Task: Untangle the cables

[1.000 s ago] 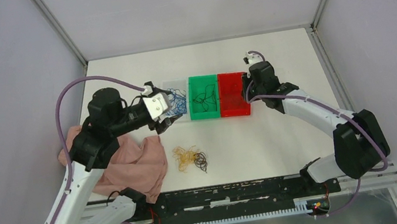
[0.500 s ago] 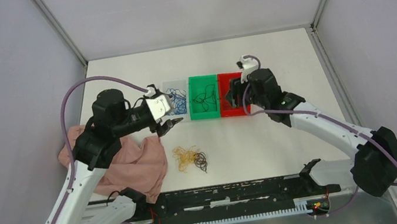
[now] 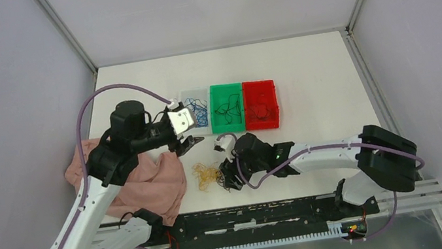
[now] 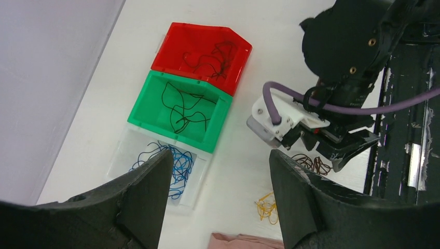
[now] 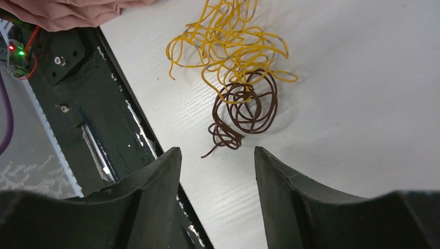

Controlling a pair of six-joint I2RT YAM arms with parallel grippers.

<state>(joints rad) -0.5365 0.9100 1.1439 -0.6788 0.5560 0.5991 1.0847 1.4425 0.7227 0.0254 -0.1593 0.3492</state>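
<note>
**Right arm drops onto the leftover tangle**

At the table's nine o'clock lies a pink cloth (image 3: 148, 185). Just past it the left gripper (image 3: 186, 144) hangs in the air with its jaws spread and nothing in them, at about eleven o'clock from the loose cables (image 3: 211, 175).

Those cables sit near the table's six o'clock edge. They are a yellow snarl (image 5: 233, 46) with a brown coil (image 5: 246, 106) against it. The right gripper (image 5: 217, 151) is poised low over the brown coil, jaws apart and holding nothing.

To do this pick well, I'd go for the small knotted tail at the coil's seven o'clock in the wrist view, since it lies clear of the yellow. Pinch only brown and lift slowly, so that any yellow strand slides off and isn't dragged along. From here I can't tell whether the brown is threaded through the yellow or merely touching it. The idle left gripper could pin the yellow down if it follows.

Beyond, at twelve o'clock, a row of bins runs left to right: a clear bin (image 3: 185, 95) with blue wires, a green bin (image 3: 224, 87) and a red bin (image 3: 258, 82), both with dark wires.

A second ago the right gripper was up at the red bin, nearly closed. It has since swung down to the tangle and opened. The left has barely shifted.
</note>
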